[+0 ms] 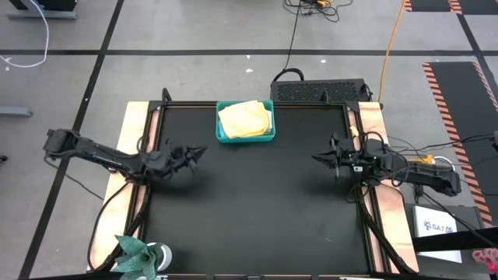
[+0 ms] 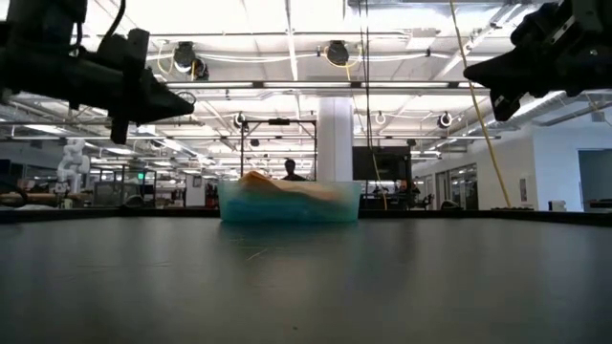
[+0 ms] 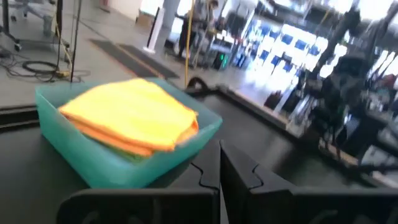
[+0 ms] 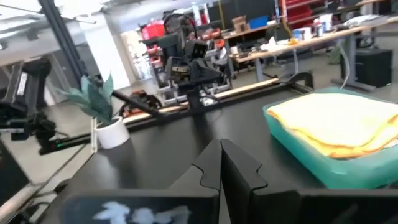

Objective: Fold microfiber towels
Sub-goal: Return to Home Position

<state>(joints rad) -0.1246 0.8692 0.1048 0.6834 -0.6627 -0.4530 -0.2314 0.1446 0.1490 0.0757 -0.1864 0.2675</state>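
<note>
The left arm (image 1: 101,154) and the right arm (image 1: 424,177) are both dark, almost black, built of slim tube-like links with bulkier joint housings between them. Thin cables (image 1: 405,159) run along the right arm, which also carries a small orange-yellow spot on one link. The left gripper (image 1: 201,150) and the right gripper (image 1: 316,158) taper to narrow points, and their fingers (image 3: 242,177) are matte black with stepped, angular inner edges.

The top towel (image 1: 244,118) is plain orange-yellow, in a teal bin (image 1: 246,139) between the black left claw (image 1: 201,152) and black right claw (image 1: 316,158). The counter (image 1: 257,202) is matte black with tan edges. Well off the left claw, a plant (image 1: 136,250) shows teal-green leaves above a white pot (image 1: 159,257)
</note>
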